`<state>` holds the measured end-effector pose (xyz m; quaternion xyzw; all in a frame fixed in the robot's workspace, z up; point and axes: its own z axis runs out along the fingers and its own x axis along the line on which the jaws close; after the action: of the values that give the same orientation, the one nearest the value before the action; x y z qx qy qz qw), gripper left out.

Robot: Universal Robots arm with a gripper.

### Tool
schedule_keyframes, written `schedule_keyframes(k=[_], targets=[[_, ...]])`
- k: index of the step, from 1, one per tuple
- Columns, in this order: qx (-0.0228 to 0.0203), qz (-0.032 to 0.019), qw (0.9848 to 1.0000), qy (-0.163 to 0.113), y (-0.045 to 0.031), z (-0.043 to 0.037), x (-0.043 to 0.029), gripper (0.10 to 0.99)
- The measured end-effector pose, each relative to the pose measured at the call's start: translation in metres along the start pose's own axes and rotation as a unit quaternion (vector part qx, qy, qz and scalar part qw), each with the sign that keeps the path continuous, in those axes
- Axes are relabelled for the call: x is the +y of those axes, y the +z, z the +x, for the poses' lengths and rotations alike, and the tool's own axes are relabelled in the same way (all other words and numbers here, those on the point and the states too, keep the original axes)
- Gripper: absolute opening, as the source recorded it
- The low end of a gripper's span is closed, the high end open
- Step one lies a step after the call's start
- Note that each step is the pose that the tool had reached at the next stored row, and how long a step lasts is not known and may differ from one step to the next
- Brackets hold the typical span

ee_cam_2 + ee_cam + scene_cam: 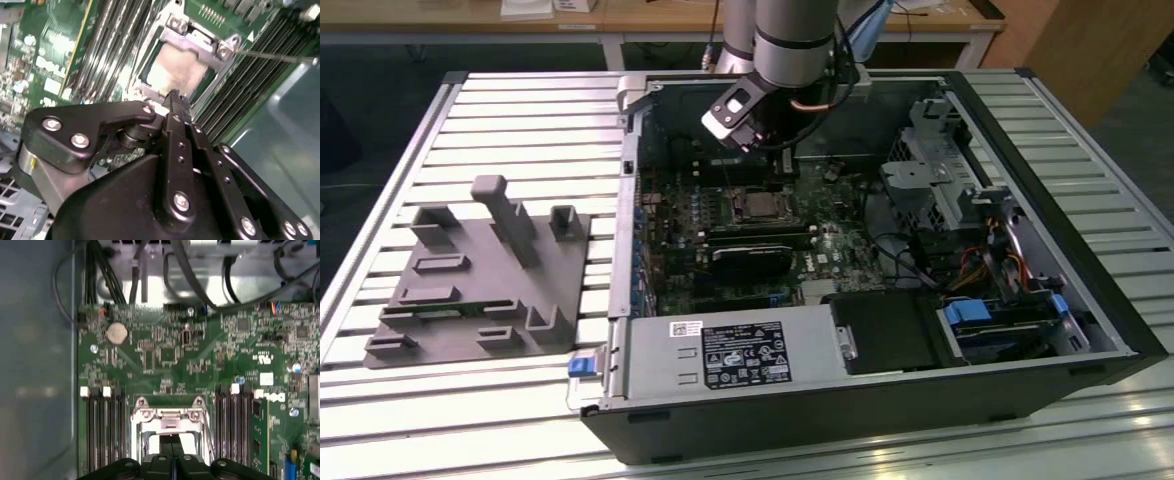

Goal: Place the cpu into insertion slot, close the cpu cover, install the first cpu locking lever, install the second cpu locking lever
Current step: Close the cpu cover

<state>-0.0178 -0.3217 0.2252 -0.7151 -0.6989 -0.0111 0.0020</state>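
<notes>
A: Exterior view first. Where's the gripper [771, 155]?

B: Inside the open computer case [1067, 300] on the slatted table [520, 110]. The arm [794, 40] comes down steeply from the far side, wrist angled toward the board. The insertion slot [758, 205] sits on the motherboard [841, 260] just beside the tip, on the side nearer the camera. A grey fixture [474, 270] lies well apart, on the exterior view's left.

A: Second wrist view?

B: Gripper [174, 96] fingers are pressed together, nothing seen btw them. The tip points at the slot's near edge, very close, but I can't tell if it touches. The cpu [176, 72] lies flat in the slot, pale metal top up. The cpu cover [197, 42] looks to be down around it, I'd judge. A thin locking lever [275, 56] runs out from the slot's corner, long axis crossing the memory slots [250, 85] — it looks unlatched.

A: First wrist view?

B: Same line-up. The gripper [172, 442] tip is centred over the slot, fingers together, w/ the cover's screwed end just beyond it and memory slots on either side. So the cpu is seated right under the tip — judging by that, the work is at the cover/lever stage.
</notes>
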Motion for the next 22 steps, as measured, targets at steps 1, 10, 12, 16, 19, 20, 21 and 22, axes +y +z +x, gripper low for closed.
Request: schedule_keyframes(k=[1, 10, 12, 16, 19, 20, 21, 22], targets=[[0.0000, 0.0000, 1.0000, 0.000, 0.0012, -0.0002, -0.0018, 0.106], [-0.0001, 0.0001, 1.0000, 0.000, 0.0075, -0.0015, -0.0105, 0.106], [0.0000, 0.0001, 1.0000, 0.000, 0.0076, -0.0015, -0.0106, 0.106], [0.0003, 0.0004, 0.9998, -0.021, 0.0076, -0.0015, -0.0106, 0.106], [0.0006, 0.0009, 0.9989, -0.046, 0.0077, -0.0015, -0.0106, 0.106], [0.0007, 0.0011, 0.9985, -0.055, 0.0077, -0.0015, -0.0106, 0.106], [0.0008, 0.0012, 0.9980, -0.063, 0.0077, -0.0015, -0.0106, 0.106], [0.0009, 0.0014, 0.9974, -0.072, 0.0077, -0.0015, -0.0106, 0.106]])
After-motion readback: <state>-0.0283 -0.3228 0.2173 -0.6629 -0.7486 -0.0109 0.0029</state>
